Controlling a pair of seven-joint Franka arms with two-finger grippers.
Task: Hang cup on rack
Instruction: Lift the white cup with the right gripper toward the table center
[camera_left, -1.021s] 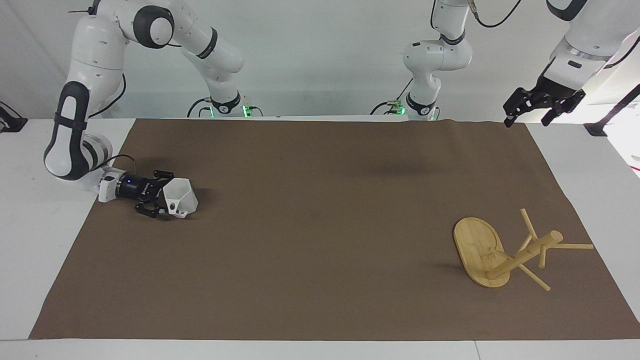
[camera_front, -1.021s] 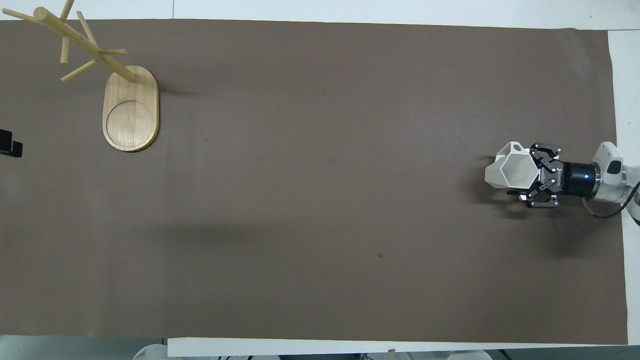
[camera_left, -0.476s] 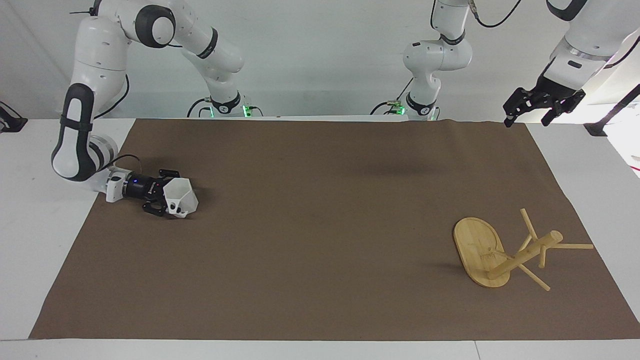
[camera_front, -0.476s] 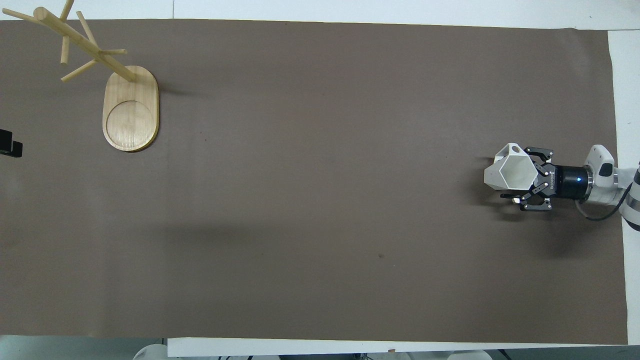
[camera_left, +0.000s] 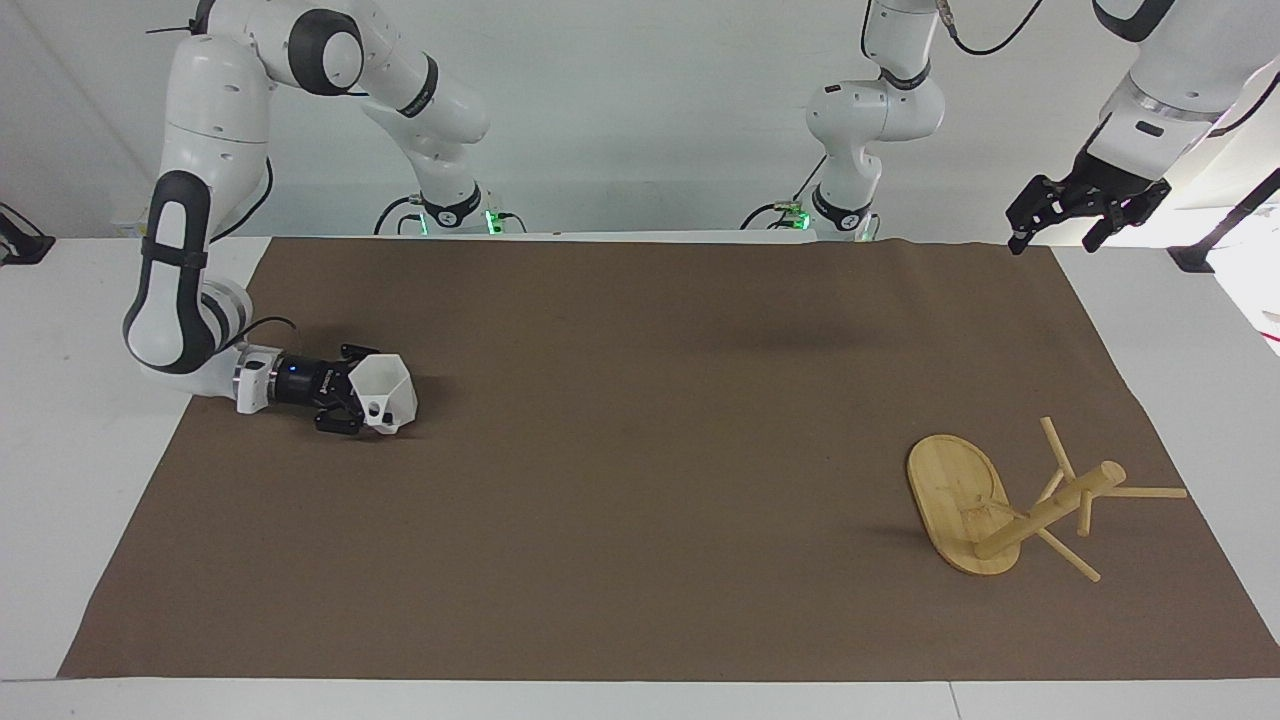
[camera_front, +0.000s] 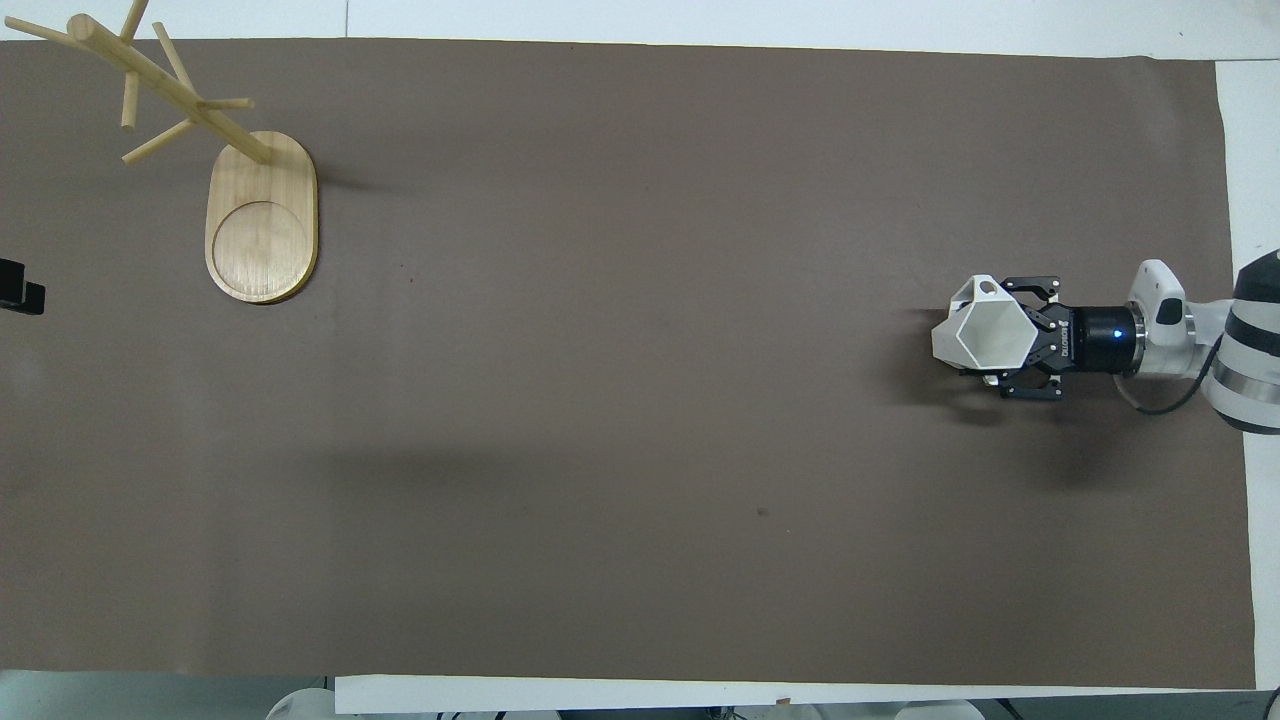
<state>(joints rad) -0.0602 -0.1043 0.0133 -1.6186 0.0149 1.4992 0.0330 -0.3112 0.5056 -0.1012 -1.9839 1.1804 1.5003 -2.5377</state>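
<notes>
Cup (camera_left: 385, 392) near the right arm's end of the table (camera_left: 640, 700), upright over the brown mat (camera_left: 640, 450) with the hexagonal mouth facing upward. Right claw (camera_left: 352, 404) low over the mat, reaching in horizontally and clamped wide around the cup's body; whether the cup is already clear of the mat cannot be told. Left claw (camera_left: 1062, 236) spread wide and holding nothing, waiting high over the mat's corner at the left arm's end.

Probably light and rigid, judging by the small faceted body; hard, smooth angled faces likely to slip or twist under a pinch, and likely to chip if dropped. Best held around the body, as here, leaving the blocky handle with its hole free for a peg.

Rack (camera_left: 1010, 505) upright near the left arm's end of the table, well apart from the cup, oval base flat on the mat, post seeming to lean only through the camera's angle.

Count: one cup, one rack, with six thin pegs visible, two claws.
</notes>
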